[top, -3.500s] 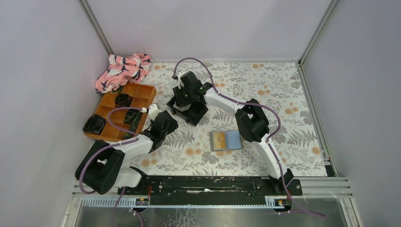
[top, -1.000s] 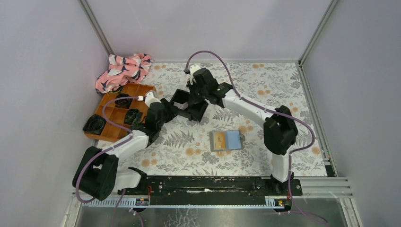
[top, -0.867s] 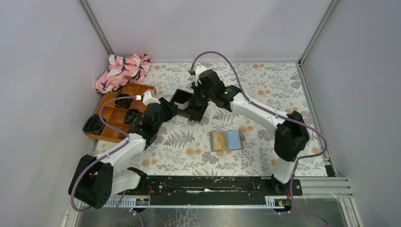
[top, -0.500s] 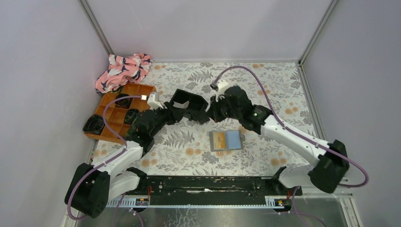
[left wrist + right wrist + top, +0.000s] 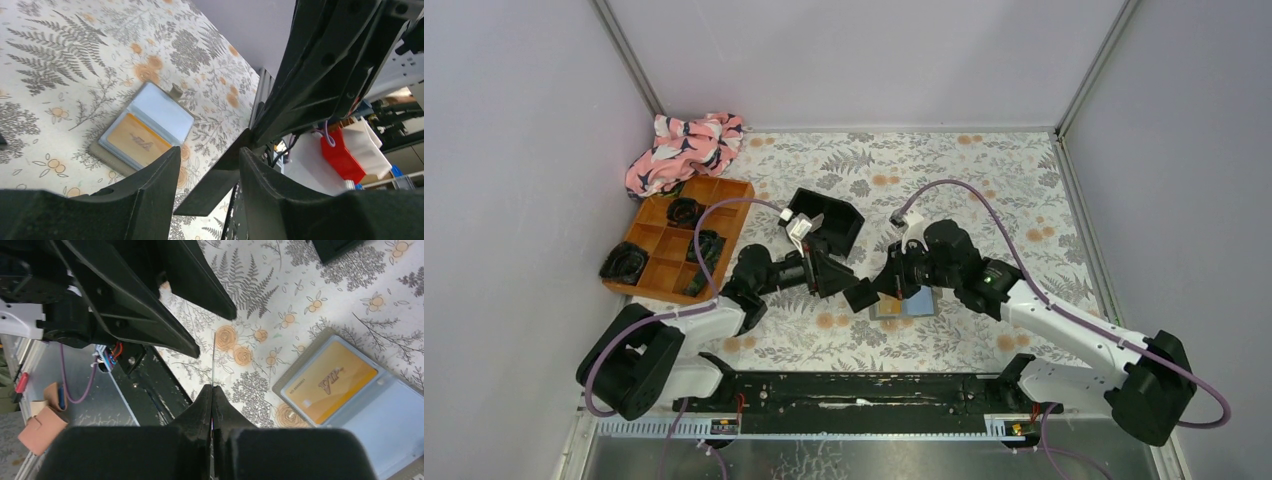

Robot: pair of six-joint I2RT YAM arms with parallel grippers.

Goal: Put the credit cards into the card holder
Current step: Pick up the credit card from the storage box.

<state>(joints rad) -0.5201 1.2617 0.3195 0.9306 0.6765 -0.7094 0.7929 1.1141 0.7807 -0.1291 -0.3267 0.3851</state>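
right fingers raised beside card holder | pinching credit card

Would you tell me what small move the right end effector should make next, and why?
Probably hold the thin card still between the left gripper's fingers, so that they can take it. The right end effector is shut on that card, beside the holder; one pocket already shows a gold card.

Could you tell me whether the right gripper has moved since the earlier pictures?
Yes. The right gripper, gripping a credit card, has left the black tray and come toward the arm bases, now at the left edge of the open card holder.
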